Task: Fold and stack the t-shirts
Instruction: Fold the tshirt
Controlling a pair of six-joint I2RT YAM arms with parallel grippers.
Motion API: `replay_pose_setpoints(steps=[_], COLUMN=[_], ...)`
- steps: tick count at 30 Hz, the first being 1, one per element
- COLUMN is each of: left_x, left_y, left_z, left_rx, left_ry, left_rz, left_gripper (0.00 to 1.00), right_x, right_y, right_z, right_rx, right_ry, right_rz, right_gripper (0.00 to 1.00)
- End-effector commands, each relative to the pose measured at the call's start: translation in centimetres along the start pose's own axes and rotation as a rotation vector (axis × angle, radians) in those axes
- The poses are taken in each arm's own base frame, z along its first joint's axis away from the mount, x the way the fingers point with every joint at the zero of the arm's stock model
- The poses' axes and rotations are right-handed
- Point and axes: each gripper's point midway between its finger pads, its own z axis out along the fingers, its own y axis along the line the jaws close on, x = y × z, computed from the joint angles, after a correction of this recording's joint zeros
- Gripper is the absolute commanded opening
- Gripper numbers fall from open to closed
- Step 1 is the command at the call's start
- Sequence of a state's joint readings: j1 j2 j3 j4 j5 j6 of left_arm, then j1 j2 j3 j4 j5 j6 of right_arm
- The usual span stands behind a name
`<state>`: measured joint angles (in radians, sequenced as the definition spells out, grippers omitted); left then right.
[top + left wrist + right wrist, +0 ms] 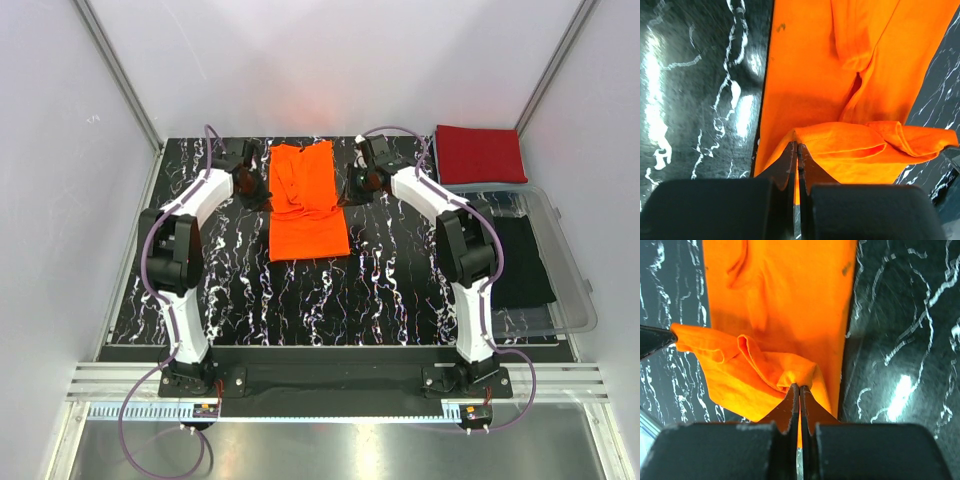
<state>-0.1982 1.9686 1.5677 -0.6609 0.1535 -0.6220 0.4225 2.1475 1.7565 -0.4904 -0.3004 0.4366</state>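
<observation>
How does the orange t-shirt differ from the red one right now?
The orange t-shirt lies mid-table as a long strip, bunched across its middle; red t-shirt is a compact folded rectangle at the far right corner. Orange is pinched by left gripper and right gripper, jaws shut; red is untouched. Both plain, single-colour cloth.

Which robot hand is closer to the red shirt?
Right. The right gripper pinches the orange t-shirt on the side nearest the red t-shirt; the left gripper pinches its opposite side.
</observation>
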Motion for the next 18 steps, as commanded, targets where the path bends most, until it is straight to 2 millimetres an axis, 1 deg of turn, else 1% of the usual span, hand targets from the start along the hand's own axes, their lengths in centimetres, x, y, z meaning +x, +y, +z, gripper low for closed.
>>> replay_pose_setpoints(steps=[1, 7, 8, 9, 12, 13, 14, 16, 17, 18], left_x=[-2.3, -2.6, -2.9, -2.8, -3.3, -3.4, -3.7, -3.9, -3.9, -3.8], left_y=[-0.2, 0.5, 0.5, 0.6, 0.4, 0.4, 0.4, 0.6, 0.5, 0.7], left_z=[-0.3, 0.7, 0.7, 1.1, 1.6, 1.7, 1.7, 2.1, 2.3, 2.7], left_rx=[-0.007, -0.025, -0.025, -0.026, -0.017, -0.017, -0.018, -0.022, -0.021, -0.023], left_ry=[-0.061, -0.054, -0.058, -0.05, -0.046, -0.046, -0.054, -0.051, -0.046, -0.039], left_rz=[0.016, 0.012, 0.009, 0.008, 0.01, 0.007, 0.002, -0.005, -0.01, -0.012], left_gripper=[0.0, 0.0, 0.0, 0.0, 0.0, 0.0, 0.0, 0.05, 0.07, 0.12], right_x=[-2.4, -2.5, -2.4, -2.3, -2.3, -2.6, -2.7, -3.1, -2.9, -3.1], right_y=[1.6, 1.6, 1.3, 1.3, 1.3, 1.3, 0.8, 0.3, 0.1, -0.1], right_z=[-0.6, 0.7, 1.2, 1.3, 1.8, 1.9, 2.2, 2.3, 2.7, 2.7], right_rx=[-0.06, -0.071, -0.07, -0.071, -0.073, -0.067, -0.056, -0.042, -0.037, -0.032], right_ry=[-0.044, -0.03, -0.024, -0.02, -0.015, -0.025, -0.026, -0.034, -0.027, -0.027], right_rz=[-0.047, -0.045, -0.046, -0.043, -0.047, -0.047, -0.043, -0.03, -0.024, -0.015], right_gripper=[0.0, 0.0, 0.0, 0.0, 0.01, 0.01, 0.02, 0.04, 0.06, 0.09])
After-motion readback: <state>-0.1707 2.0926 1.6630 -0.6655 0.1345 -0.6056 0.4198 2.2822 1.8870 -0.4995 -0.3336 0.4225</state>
